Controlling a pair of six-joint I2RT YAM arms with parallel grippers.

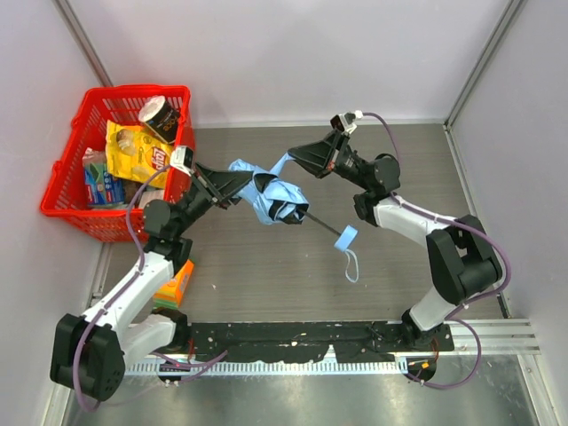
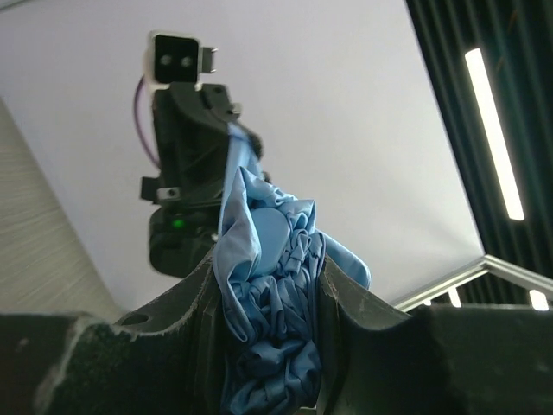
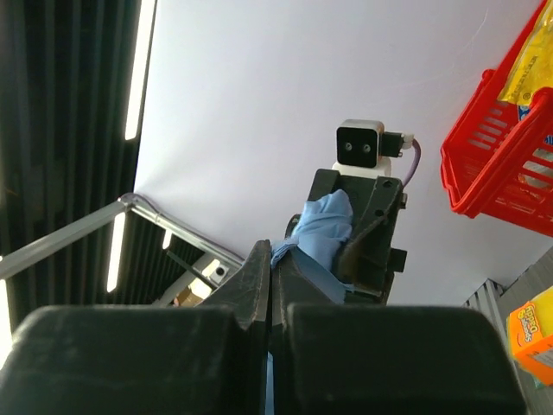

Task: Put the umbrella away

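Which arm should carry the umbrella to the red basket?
Likely left: left gripper clamps the bunched umbrella, nearest the red basket; right gripper only pinches a thin strip.

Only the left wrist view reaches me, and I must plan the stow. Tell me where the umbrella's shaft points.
Observer: The black shaft sticks out of the bunched umbrella toward the near right of the table.
Operator: Report what is on its end.
Observer: A blue strap loop trails from it.
Operator: Give me the basket's place.
Observer: The red basket sits at the far left, beyond the left gripper, with snack packets in it.
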